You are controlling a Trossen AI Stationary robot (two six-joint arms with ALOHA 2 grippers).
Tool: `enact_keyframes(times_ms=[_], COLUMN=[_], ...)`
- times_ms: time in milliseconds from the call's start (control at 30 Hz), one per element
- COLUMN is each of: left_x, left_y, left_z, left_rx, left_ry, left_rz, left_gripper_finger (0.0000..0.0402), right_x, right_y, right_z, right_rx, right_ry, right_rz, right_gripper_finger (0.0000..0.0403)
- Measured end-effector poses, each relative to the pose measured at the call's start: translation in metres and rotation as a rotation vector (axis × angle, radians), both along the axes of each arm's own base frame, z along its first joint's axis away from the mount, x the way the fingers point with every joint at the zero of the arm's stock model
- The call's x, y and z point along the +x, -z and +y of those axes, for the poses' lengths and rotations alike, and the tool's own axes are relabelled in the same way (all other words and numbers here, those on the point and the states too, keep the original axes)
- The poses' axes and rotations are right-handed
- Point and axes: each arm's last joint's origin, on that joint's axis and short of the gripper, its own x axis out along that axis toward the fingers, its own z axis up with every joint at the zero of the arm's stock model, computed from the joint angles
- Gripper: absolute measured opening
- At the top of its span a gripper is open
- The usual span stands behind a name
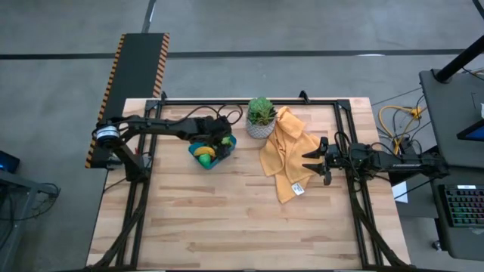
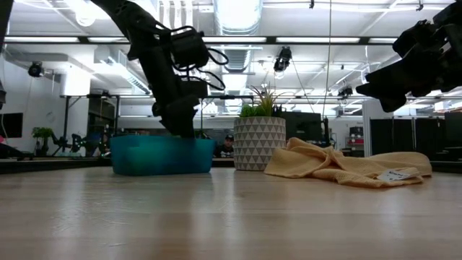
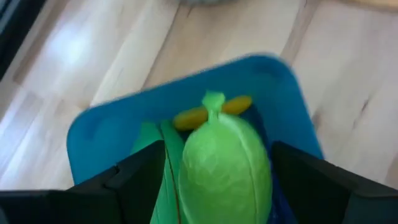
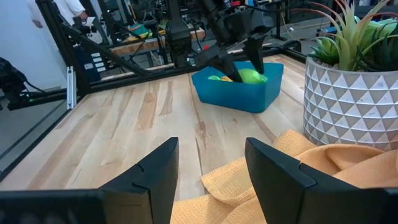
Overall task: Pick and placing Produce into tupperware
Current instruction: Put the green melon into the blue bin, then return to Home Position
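Observation:
The blue tupperware (image 1: 212,153) (image 2: 162,156) (image 4: 239,93) sits on the table left of the plant pot. Inside it lie a yellow banana (image 3: 193,116), a rounded green piece (image 3: 224,168) (image 4: 252,76) and other green produce. My left gripper (image 1: 220,143) (image 3: 219,163) points down into the container, open, with one finger on each side of the rounded green piece. My right gripper (image 1: 308,162) (image 4: 211,168) is open and hovers above the table at the right, over the edge of a yellow cloth. My left gripper comes from above with its fingers on either side of the rounded green piece, which rests in the container on the other produce. One finger (image 3: 292,174) stands right against its side; whether it touches, I cannot tell.
A white patterned pot with a green plant (image 1: 261,121) (image 2: 258,143) stands just right of the container. A crumpled yellow cloth (image 1: 283,155) (image 2: 339,166) lies beside the pot, under my right gripper. Bare wood (image 1: 227,219) stretches toward the near edge.

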Motion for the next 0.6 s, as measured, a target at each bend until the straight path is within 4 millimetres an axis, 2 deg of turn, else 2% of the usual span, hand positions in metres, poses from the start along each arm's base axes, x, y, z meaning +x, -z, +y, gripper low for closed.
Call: enact_keyframes(times_ms=[133, 300, 467, 600], left_x=[0.006, 0.018, 0.024, 0.02], left_y=[-0.009, -0.038, -0.074, -0.101], left_z=[-0.005, -0.023, -0.053, -0.083], left_rx=[0.012, 0.048, 0.116, 0.167], left_ry=[0.041, 0.164, 0.329, 0.446], left_rz=[-0.087, -0.324, -0.565, -0.709], left_gripper_finger=[0.0278, 0.0278, 0.0279, 0.0279], right_x=[0.0, 0.0, 0.0, 0.0], right_y=[0.0, 0.0, 0.0, 0.001], right_z=[0.0, 0.0, 0.0, 0.0], right_rx=[-0.002, -0.005, -0.004, -0.004], right_ry=[0.0, -0.001, 0.0, 0.0], right_rz=[0.0, 0.0, 0.002, 0.008], right_gripper_finger=[0.0178, 0.0178, 0.0178, 0.0178])
